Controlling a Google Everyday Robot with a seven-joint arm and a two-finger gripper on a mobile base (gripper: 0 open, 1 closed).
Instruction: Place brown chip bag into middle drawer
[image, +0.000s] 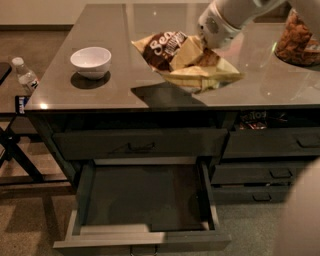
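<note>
My gripper (201, 46) is clamped on the brown chip bag (170, 47), lifted off the table (100, 95); the middle drawer (145, 197) is open below it, placing not yet done.

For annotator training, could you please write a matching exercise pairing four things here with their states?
1. crinkly yellow-and-brown chip bag
2. wide dark grey middle drawer
3. round white bowl
4. white robot gripper

A. pulled open
B. resting on the countertop
C. held above the countertop
D. closed on the bag's top

Pairs: 1-C, 2-A, 3-B, 4-D
</note>
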